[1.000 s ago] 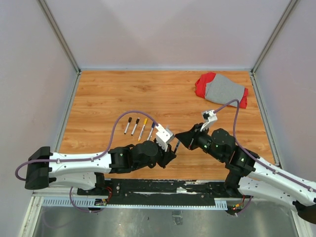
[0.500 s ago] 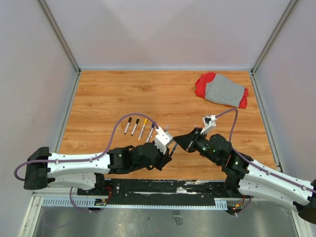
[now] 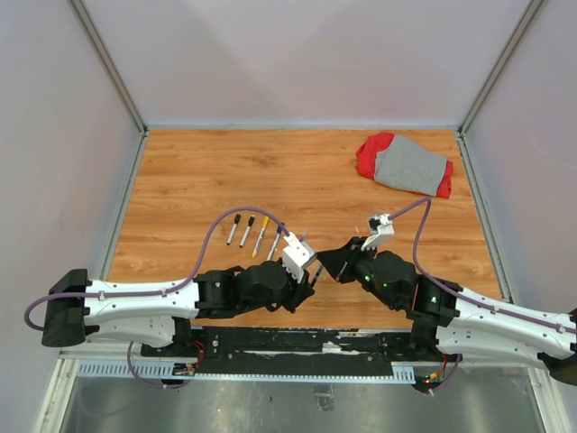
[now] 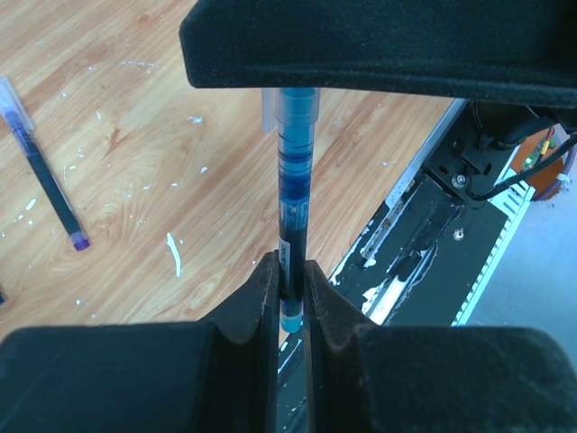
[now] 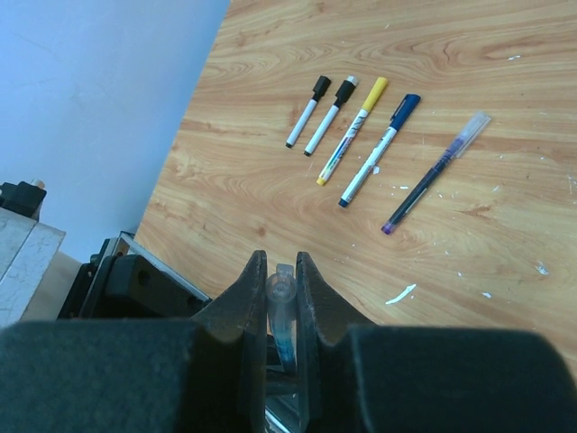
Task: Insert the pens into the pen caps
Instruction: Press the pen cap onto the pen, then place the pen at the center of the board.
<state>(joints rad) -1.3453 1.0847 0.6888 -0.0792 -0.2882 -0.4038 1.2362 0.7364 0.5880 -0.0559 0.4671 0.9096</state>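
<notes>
- Two arms meet low over the near middle of the tabletop (image 3: pixel 270 171). The left arm (image 3: pixel 144 302) and right arm (image 3: pixel 487 316) point at each other, with one blue pen (image 4: pixel 290 194) bridging the gap between them, clear of the wood.
- Pinched narrow, the left jaws hold this pen by its barrel close to the pale tail end, so most of its length sticks out unsupported.
- Nearly closed as well, the right jaws clamp a clear cap (image 5: pixel 281 287) lined up with the pen's tip. The tip seems to sit in the cap's mouth, but how deep cannot be told.
- Five other pens (image 5: pixel 353 142) lie in a row on the tabletop, a little left of the arms and farther out. They all look capped, so the held one is probably the last.
- The pen should be light and stiff, with a smooth round barrel that could slide or roll between the pads under an end-on push. A hold nearer the tip would probably wobble less.
- The cap looks thin-walled, so a hard squeeze might pinch its mouth or crack it. It seems best held toward its closed end and pushed straight along the pen.
- A white scrap (image 5: pixel 401 293) lies near the row, and a red and grey cloth (image 3: pixel 406 165) sits well apart at the far right.
</notes>
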